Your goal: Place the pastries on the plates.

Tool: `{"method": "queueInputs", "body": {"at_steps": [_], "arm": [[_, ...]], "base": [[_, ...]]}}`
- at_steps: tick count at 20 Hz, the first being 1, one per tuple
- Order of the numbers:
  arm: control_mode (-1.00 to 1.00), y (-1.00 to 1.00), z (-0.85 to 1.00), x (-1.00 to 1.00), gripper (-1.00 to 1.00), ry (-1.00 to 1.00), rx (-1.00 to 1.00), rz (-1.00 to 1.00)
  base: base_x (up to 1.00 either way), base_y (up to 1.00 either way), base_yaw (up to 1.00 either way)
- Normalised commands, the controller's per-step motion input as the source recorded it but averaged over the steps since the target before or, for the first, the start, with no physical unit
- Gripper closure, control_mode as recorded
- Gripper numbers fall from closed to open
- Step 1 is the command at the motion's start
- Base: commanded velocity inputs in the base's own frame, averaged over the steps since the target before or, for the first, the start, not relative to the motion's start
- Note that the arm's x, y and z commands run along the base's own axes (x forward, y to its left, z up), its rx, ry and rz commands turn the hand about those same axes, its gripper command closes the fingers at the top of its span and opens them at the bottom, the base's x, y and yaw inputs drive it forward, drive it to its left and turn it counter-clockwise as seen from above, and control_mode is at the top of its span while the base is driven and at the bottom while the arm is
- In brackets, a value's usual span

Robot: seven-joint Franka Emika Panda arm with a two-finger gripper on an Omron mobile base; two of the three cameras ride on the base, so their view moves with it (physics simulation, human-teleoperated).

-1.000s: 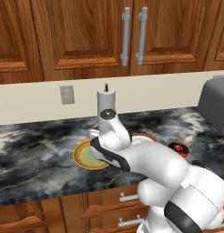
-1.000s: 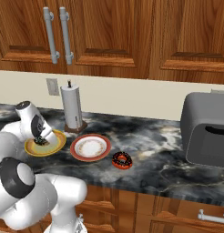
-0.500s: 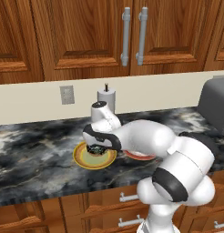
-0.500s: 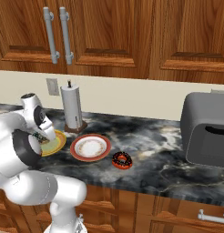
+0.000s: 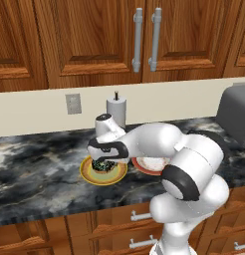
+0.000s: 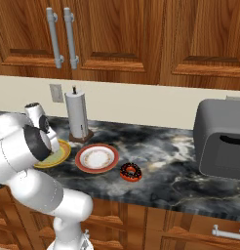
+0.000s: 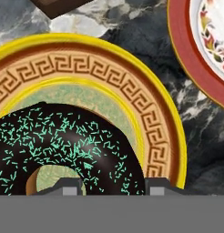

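My gripper [image 7: 114, 185] hangs low over the yellow-rimmed plate [image 7: 148, 107], shut on the dark-sided donut [image 7: 77, 141]: one fingertip stands in its hole and the other against its outer side. The donut [image 5: 102, 166] lies at or just above the green centre of that plate [image 5: 86, 174]. To the right is the red-orange-rimmed plate [image 6: 96, 157] with nothing on it, also at the hand view's upper right [image 7: 186, 54]. The reddish-orange-sided donut [image 6: 130, 172] rests on the counter right of that plate. My arm hides much of the yellow plate [image 6: 62, 155] in the right base view.
A paper-towel holder [image 6: 77, 117] stands at the back behind the plates, its brown base [image 7: 59, 5] close to the yellow plate. A grey toaster [image 6: 222, 139] sits at the far right. Cabinets hang above the dark marble counter [image 5: 40, 164].
My arm has moved down, bringing the hand and the dark donut from higher above the yellow plate to low over it. The other donut has stayed put.
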Motion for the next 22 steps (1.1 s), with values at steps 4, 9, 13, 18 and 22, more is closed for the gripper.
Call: {"method": "queueInputs", "body": {"at_steps": [4, 9, 13, 18, 22], "arm": [[-1.00, 0.00, -0.48, 0.13, 1.00, 0.05, 0.00, 0.00], [-1.00, 0.00, -0.19, 0.02, 1.00, 0.00, 0.00, 0.00], [-1.00, 0.00, -0.03, 0.00, 1.00, 0.00, 0.00, 0.00], [-1.00, 0.00, -0.03, 0.00, -1.00, 0.00, 0.00, 0.00], [-1.00, 0.00, 0.10, 0.00, -1.00, 0.00, 0.00, 0.00]], "base": [[0.00, 0.00, 0.00], [0.00, 0.00, 0.00], [0.00, 0.00, 0.00], [0.00, 0.00, 0.00], [0.00, 0.00, 0.00]]}}
